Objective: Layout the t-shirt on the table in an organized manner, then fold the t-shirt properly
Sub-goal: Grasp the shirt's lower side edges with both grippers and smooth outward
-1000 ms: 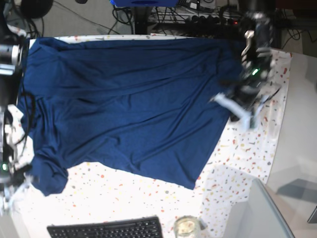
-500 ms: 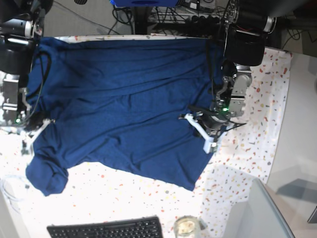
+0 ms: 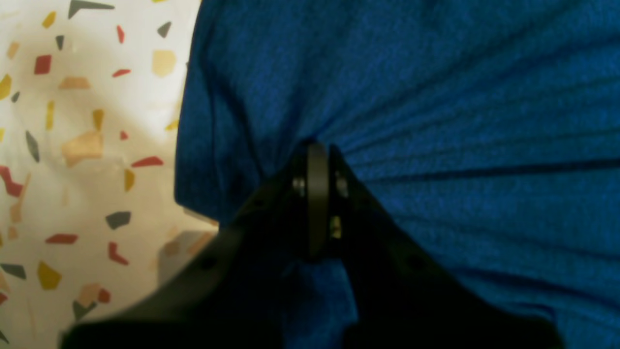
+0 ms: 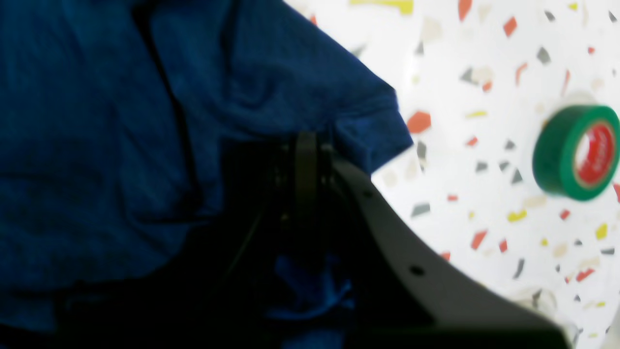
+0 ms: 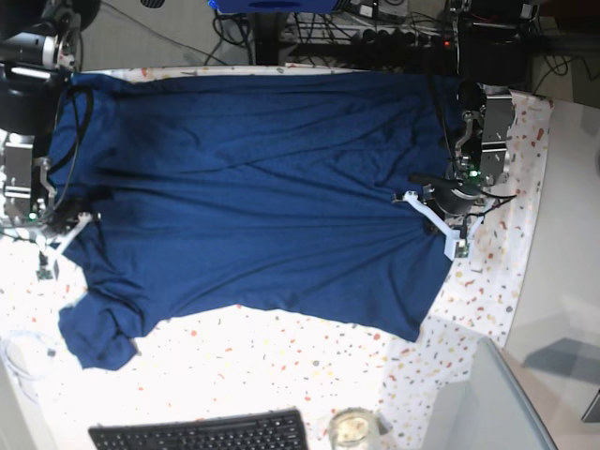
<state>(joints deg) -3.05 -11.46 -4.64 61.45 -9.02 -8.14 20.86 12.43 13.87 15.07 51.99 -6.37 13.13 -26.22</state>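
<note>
Across the wide white table with small red, orange, grey and yellow flecks [image 5: 487, 281], the big plain dark blue t-shirt of thin soft cloth [image 5: 253, 187] is lying spread out, taking up most of the top, with long soft wrinkles running over it. On the right side of the base view, the left claw [image 5: 448, 228] is pinching the edge of the t-shirt [image 3: 436, 97], and the left wrist view is showing its two black jaws pressed tight together with blue cloth bunching into folds between them, right beside the bare table [image 3: 72, 145]. On the left side of the base view, the right claw [image 5: 58, 242] is biting down on the other edge of the t-shirt [image 4: 121, 121], and the right wrist view is showing its jaws squeezed together on the cloth near a sleeve corner that is sticking out over the table [image 4: 484, 184]. A roll of green tape with a red middle [image 4: 576, 152] is sitting on the table near that claw, apart from the shirt. Down at the near edge of the base view, a black keyboard [image 5: 202, 433] and a small round glass jar [image 5: 353, 428] are resting, well apart from the shirt, and one rumpled sleeve is lying bunched at the lower left
</note>
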